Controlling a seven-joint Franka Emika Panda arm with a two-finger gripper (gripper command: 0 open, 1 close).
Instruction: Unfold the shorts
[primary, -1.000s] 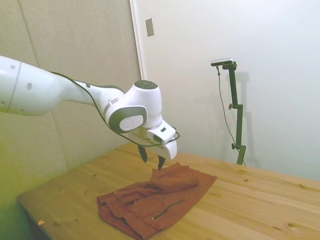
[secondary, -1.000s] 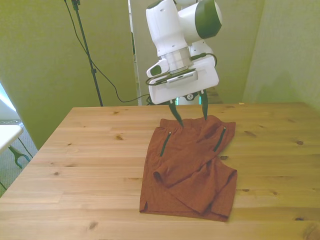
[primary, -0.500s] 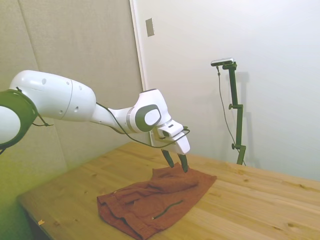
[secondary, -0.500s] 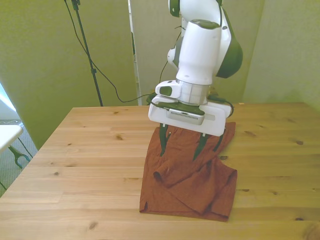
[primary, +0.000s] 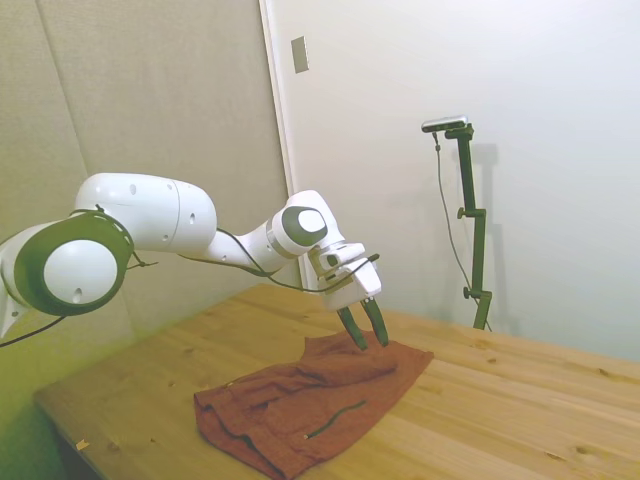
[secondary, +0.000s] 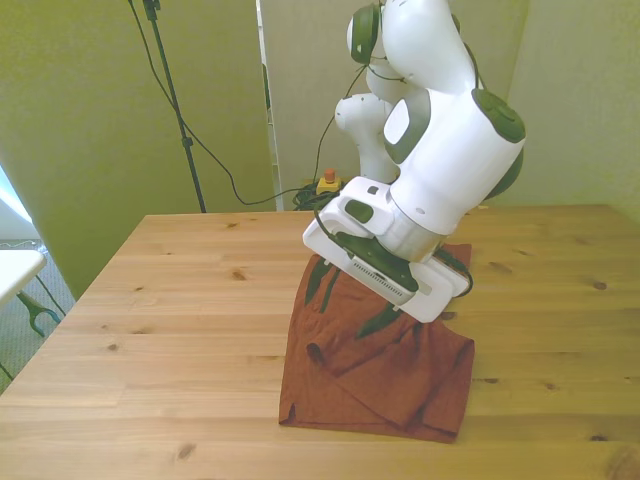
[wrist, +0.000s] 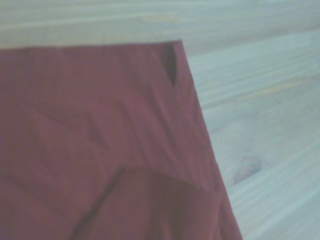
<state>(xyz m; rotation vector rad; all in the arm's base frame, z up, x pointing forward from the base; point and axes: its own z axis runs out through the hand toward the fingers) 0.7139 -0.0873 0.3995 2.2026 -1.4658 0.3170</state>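
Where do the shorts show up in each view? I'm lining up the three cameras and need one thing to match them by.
Side view: the shorts lie low and centre on the wooden table, under the gripper.
Front view: centre, partly behind the gripper.
Wrist view: they fill most of the frame.
Shared landmark: the shorts' edge against bare wood.

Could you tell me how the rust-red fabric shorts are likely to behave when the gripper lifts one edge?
The rust-red fabric shorts lie creased and folded over themselves, so they will probably drape limply. They are far wider than the open gripper, so most cloth would likely drag along the wooden table.
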